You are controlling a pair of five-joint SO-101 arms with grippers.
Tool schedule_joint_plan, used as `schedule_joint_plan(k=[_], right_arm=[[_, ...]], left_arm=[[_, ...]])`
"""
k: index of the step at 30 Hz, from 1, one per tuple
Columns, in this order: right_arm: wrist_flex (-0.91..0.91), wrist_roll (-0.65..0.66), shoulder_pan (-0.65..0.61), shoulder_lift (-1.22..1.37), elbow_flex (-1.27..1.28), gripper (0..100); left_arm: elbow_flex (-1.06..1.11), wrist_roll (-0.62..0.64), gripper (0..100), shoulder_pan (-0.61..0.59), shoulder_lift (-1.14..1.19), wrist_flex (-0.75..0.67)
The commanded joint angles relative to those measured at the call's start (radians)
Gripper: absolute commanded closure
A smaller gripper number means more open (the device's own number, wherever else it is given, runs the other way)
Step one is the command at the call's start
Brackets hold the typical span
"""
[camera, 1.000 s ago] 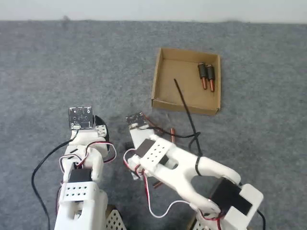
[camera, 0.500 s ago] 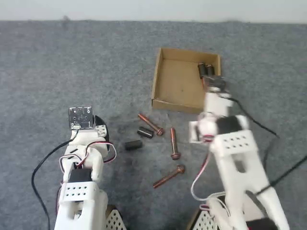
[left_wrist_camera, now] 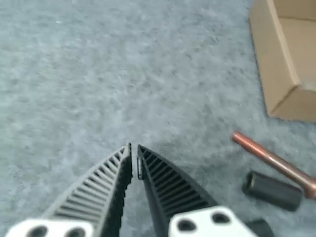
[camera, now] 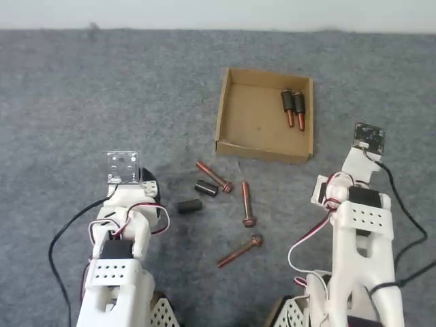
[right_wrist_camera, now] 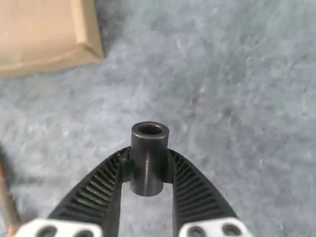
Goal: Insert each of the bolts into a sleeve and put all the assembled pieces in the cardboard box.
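No lettering, label, number or sign can be read anywhere on the table: the cardboard box [camera: 223, 112] shows plain brown walls, and the dark sleeve [right_wrist_camera: 148, 163] bears no legible marking

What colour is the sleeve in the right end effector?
Black: the short cylindrical sleeve clamped in the right end effector shows best in the right wrist view.
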Motion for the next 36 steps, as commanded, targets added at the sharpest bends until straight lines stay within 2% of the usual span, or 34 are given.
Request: schedule_joint_plan(k=[1,7,10,13,19,24,31,36], right_arm=[[-0.101,0.083,0.031,0.013,0.006,99.3],[-0.171,0.147,0.036,0.059,0.012,99.3],[-0.209,0.143,0.076,0.071,0.011,99.3],[-0.237,0.141,0.104,0.071,0.014,99.3],[-0.245,0.141,0.108,0.071,0.014,99.3],[-0.245,0.141,0.107,0.071,0.014,99.3],[-0.245,0.141,0.104,0.071,0.014,99.3],[-0.245,0.141,0.104,0.071,0.012,99.3]], left_arm=[[-0.045,-0.003,98,0.023,-0.029,0.057],[-0.200,-0.003,98,0.072,-0.023,0.325],[-0.285,-0.008,98,0.135,-0.023,0.468],[-0.320,-0.008,98,0.213,-0.021,0.549],[-0.360,-0.008,98,0.290,-0.021,0.629],[-0.441,-0.008,98,0.359,0.008,0.764],[-0.610,-0.008,98,0.381,0.310,0.778],[-0.696,-0.008,98,0.517,0.468,0.781]])
